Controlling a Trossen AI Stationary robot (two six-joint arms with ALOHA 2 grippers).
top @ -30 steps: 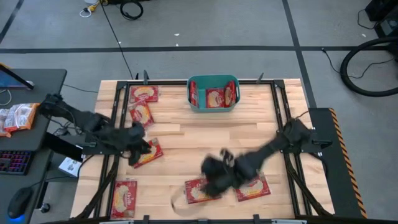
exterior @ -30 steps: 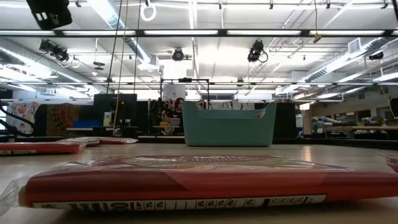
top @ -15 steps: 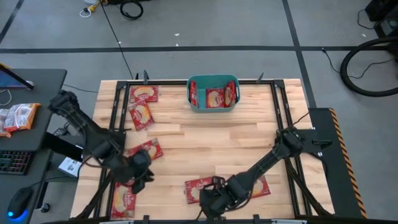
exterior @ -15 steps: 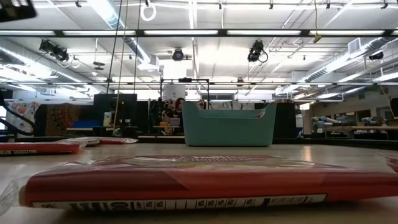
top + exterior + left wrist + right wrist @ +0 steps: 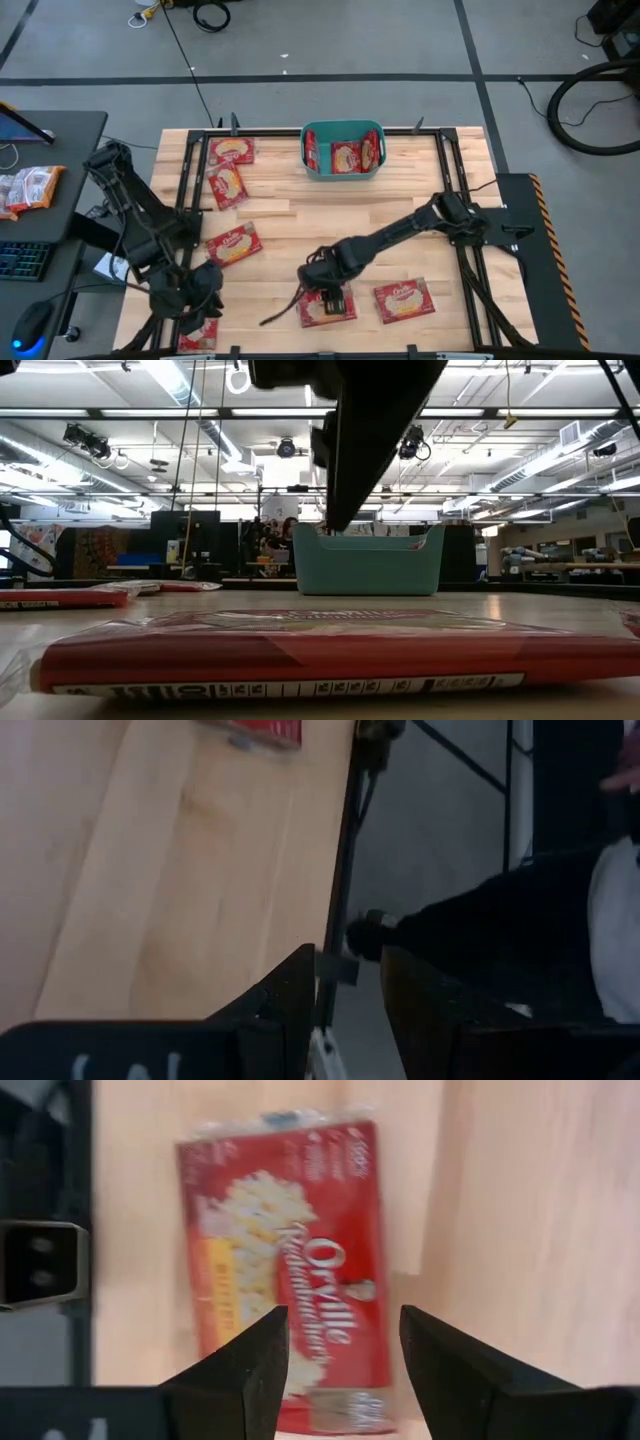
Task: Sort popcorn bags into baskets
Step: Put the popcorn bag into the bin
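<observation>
As seen from above, the teal basket (image 5: 342, 150) at the bench's (image 5: 330, 225) far edge held three popcorn bags (image 5: 347, 157); six lay loose. Right gripper (image 5: 331, 297) hovered over a near-edge bag (image 5: 326, 308); left gripper (image 5: 193, 295) sat near-left. Wrist views: right fingers parted, empty, above that bag (image 5: 285, 1265); left narrowly open.

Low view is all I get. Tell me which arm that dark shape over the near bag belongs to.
Observer: The right arm. The right gripper hangs over the front-centre bag.
Operator: Report its jaws.
Observer: Open; in the right wrist view the bag shows between them.
Operator: Place the left gripper.
Observer: The left gripper is at the front-left corner of the table, above another bag.
</observation>
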